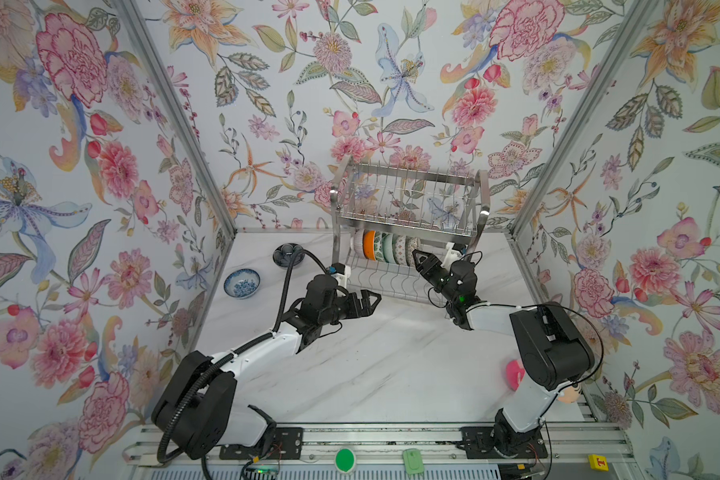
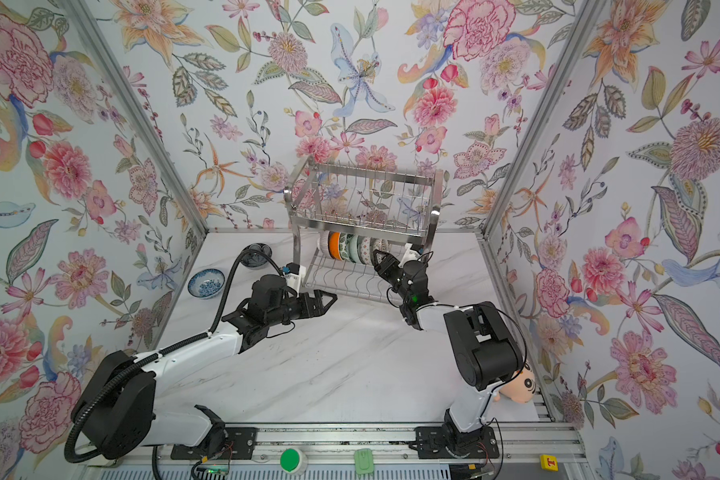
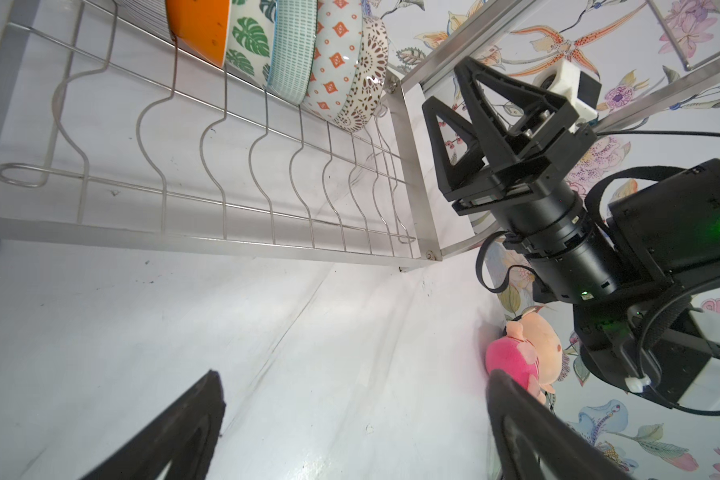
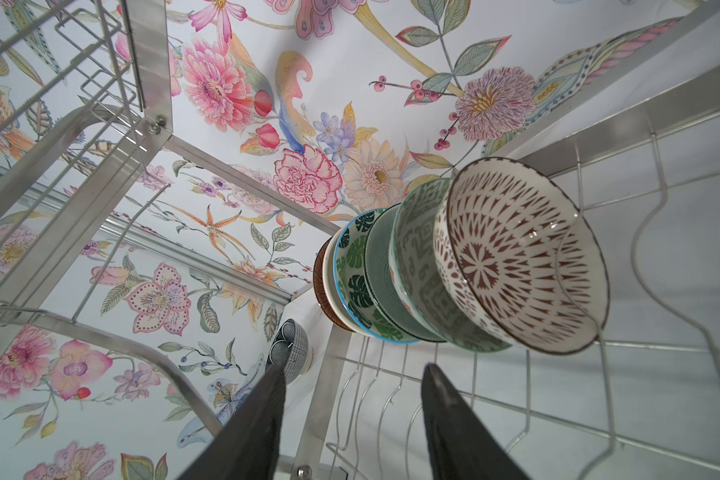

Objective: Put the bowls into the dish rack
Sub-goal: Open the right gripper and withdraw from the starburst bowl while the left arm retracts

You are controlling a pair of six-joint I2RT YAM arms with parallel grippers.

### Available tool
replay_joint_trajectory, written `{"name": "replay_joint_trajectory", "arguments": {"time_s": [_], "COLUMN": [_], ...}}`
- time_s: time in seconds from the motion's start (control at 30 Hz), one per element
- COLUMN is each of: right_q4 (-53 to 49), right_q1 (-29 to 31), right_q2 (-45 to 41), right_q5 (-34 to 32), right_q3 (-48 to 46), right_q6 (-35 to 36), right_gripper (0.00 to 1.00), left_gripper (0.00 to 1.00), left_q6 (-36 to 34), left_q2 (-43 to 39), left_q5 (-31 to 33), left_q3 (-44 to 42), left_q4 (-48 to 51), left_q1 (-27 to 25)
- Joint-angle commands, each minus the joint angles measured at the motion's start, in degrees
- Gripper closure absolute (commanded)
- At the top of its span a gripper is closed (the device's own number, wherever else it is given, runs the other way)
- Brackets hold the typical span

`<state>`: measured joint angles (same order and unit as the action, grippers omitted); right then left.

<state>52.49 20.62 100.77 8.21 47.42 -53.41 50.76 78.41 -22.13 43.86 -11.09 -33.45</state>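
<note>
While the bowls stand in a row on the bottom shelf of the dish rack, the right claw is open and empty beside them. The left claw is wide open. A blue flower bowl and a dark bowl sit on the table.

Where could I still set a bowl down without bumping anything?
Widest bare patch: the table before the dish rack, between left arm and right arm. Lower slots right of the bowl row are free, but the right gripper sits there. Crowded: blue floral bowl and navy bowl by the left wall.
</note>
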Motion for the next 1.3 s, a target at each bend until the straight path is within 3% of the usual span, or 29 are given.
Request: {"name": "replay_joint_trajectory", "arguments": {"time_s": [0.0, 0.33, 0.93, 1.27], "right_q4": [-0.7, -2.9, -5.3, -5.7], "right_q1": [0.6, 0.3, 1.6, 3.4], "right_q2": [-2.2, -1.7, 1.7, 2.4], "right_q5": [0.2, 1.2, 4.3, 7.5], "right_q3": [-0.8, 0.9, 6.1, 5.6], "right_q6": [2.8, 4.0, 4.9, 5.1], "right_gripper": [0.43, 0.42, 0.38, 0.29], "left_gripper": [0.01, 0.01, 0.01, 0.00], "left_q6": [0.9, 1.2, 0.9, 0.6], "left_q2": [-3.0, -7.2, -7.6, -8.1], "left_q5": [2.3, 3.8, 4.2, 4.8], "left_q3": [-2.2, -4.6, -4.0, -3.5], "left_q4": [1.7, 3.6, 4.7, 5.9], "left_q1": [-0.6, -0.7, -0.8, -0.7]}}
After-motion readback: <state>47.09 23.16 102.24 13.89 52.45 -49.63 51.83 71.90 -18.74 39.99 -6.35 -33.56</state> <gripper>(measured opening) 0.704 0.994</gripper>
